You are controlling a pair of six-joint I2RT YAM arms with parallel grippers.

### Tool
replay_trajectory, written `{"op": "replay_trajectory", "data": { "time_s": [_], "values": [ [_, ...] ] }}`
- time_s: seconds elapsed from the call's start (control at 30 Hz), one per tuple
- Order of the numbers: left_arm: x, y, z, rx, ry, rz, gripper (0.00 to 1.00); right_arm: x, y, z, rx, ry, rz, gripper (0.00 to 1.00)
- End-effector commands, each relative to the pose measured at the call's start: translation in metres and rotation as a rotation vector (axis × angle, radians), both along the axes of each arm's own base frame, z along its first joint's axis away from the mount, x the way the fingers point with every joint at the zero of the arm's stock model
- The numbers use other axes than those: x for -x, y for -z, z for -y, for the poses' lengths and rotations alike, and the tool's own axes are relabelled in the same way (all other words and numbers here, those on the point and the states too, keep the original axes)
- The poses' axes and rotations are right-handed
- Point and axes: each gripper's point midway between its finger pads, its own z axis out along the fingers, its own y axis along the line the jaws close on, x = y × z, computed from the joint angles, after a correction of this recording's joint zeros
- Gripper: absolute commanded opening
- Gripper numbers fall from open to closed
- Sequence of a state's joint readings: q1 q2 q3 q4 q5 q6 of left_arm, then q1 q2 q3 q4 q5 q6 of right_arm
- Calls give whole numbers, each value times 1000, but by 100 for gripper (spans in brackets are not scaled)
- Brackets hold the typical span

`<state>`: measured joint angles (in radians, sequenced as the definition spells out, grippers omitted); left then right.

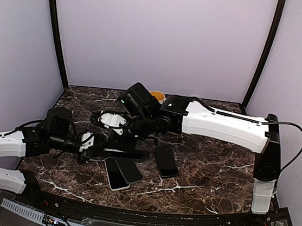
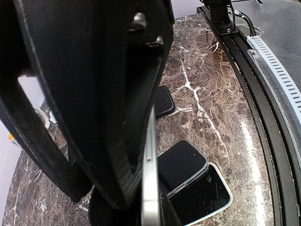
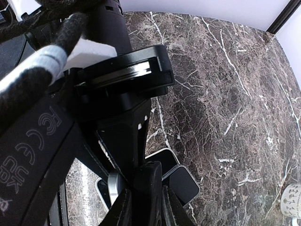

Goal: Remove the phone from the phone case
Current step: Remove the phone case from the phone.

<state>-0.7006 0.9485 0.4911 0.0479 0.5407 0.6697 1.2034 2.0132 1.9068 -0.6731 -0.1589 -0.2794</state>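
Note:
My left gripper (image 1: 90, 141) is shut on the phone (image 2: 150, 179), whose silver edge runs up the middle of the left wrist view. The black phone case (image 3: 149, 183) has come partly away from that silver edge (image 3: 113, 183). My right gripper (image 1: 132, 130) reaches in from the right, and in the right wrist view its fingers (image 3: 123, 212) are part open at the case's thick black edge. Phone and case (image 1: 127, 154) are held well above the marble table (image 1: 215, 169), left of centre. Most of the phone's face is hidden by the case and the grippers.
Below the held phone lie a white-rimmed phone (image 1: 115, 173) and a clear-cased dark one (image 1: 130, 169), overlapping. A black phone (image 1: 165, 161) lies to their right. A white cup with an orange inside (image 1: 157, 96) stands at the back.

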Motion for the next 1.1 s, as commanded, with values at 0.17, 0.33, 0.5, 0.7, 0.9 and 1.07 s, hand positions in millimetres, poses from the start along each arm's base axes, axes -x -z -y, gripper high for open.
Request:
{"op": "replay_trajectory", "data": {
  "time_s": [0.17,0.33,0.5,0.7,0.9,1.07],
  "values": [
    [-2,-46,10,109,35,120,0,8,24,-6,69,-11,5,26],
    [-2,-46,10,108,34,122,0,8,25,-6,79,-12,18,26],
    [-2,-45,10,106,33,124,0,9,29,-7,87,-17,15,26],
    [-3,-46,10,106,32,128,0,12,33,-8,99,-25,5,25],
    [-5,-45,9,101,19,137,0,12,36,-7,112,-25,5,20],
    [-11,-47,7,96,-12,163,0,14,34,-6,114,-27,1,13]
  ]
}}
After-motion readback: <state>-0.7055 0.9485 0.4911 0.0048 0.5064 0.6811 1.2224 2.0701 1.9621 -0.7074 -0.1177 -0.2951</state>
